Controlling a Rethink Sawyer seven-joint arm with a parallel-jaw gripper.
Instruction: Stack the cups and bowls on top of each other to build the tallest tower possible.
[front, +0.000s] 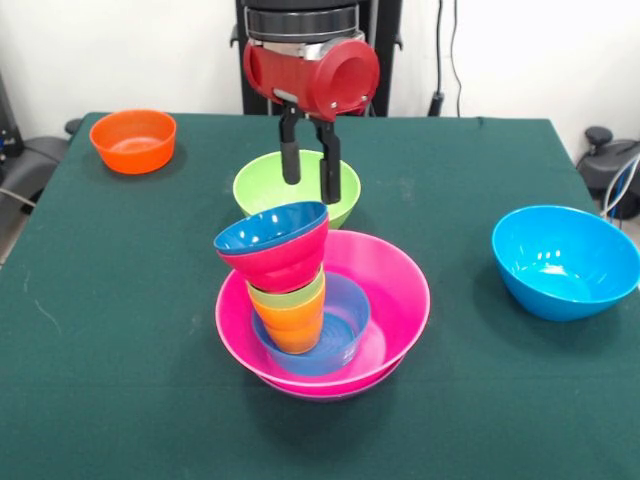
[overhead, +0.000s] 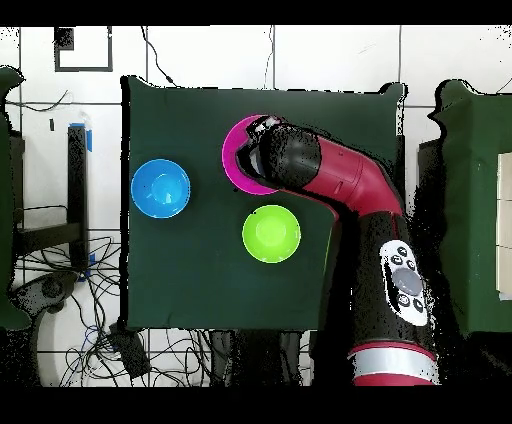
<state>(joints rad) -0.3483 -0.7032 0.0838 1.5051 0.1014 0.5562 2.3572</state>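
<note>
— Any room around it?

— Plenty: the green surface (front: 120, 300) is bare near and left of the tower (front: 300, 300). The sky-blue bowl (front: 565, 260) sits well apart at right, the orange bowl (front: 133, 140) at the far left corner.

— What's in the pink bowl (front: 395, 290)?

— A light-blue bowl (front: 345, 325), then orange cup (front: 292, 328), green cup (front: 285, 296), hot-pink bowl (front: 285, 262), dark-blue bowl (front: 265, 230) (tilting left).

— The gripper (front: 310, 185)?

— Above it, jaws apart, empty, before the lime bowl (front: 262, 185).

Dark green cloth covers the surface (front: 120, 300), edge to edge. White wall (front: 120, 50) behind w/ black cables (front: 445, 50) hanging down it. Overhead: white tiled floor (overhead: 200, 60) round the surface, tangle of cables (overhead: 70, 300) at one side.
</note>
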